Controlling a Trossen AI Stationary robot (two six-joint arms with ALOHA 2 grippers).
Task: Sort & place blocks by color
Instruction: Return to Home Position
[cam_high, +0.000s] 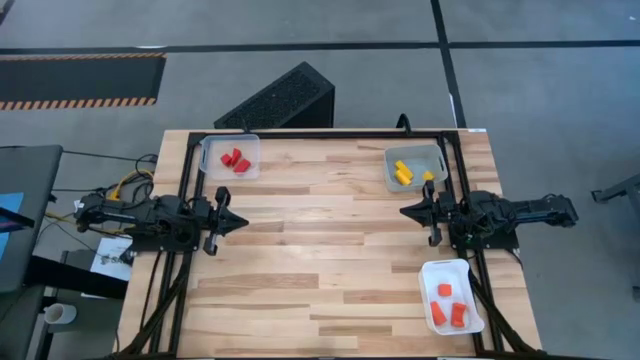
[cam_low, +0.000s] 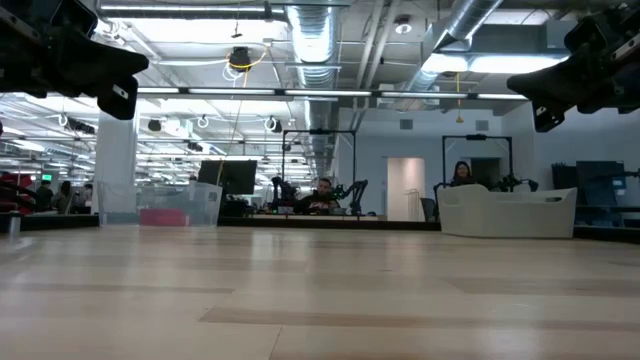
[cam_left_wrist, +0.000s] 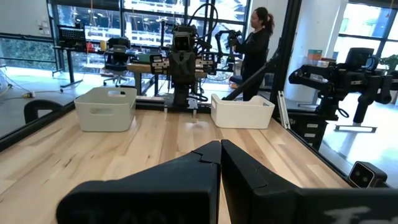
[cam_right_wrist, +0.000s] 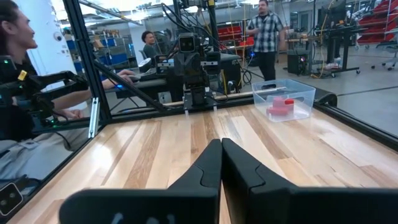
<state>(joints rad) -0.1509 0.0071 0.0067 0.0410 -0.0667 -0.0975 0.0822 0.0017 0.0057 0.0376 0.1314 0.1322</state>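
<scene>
Red blocks (cam_high: 235, 160) lie in a clear tray (cam_high: 230, 157) at the far left, also in the right wrist view (cam_right_wrist: 281, 106). Yellow blocks (cam_high: 404, 172) lie in a grey tray (cam_high: 415, 166) at the far right. Orange blocks (cam_high: 449, 308) lie in a white tray (cam_high: 451, 296) at the near right. My left gripper (cam_high: 243, 222) waits shut at the table's left edge, pointing level toward the right. My right gripper (cam_high: 405, 212) waits shut at the right edge, pointing level toward the left. Neither is near a block.
A black slatted box (cam_high: 282, 100) stands on the floor beyond the far edge. A black frame (cam_high: 320, 133) runs along the table's far edge and both sides. The bare wooden top (cam_high: 320, 250) lies between the two arms. People stand and sit in the room beyond the table.
</scene>
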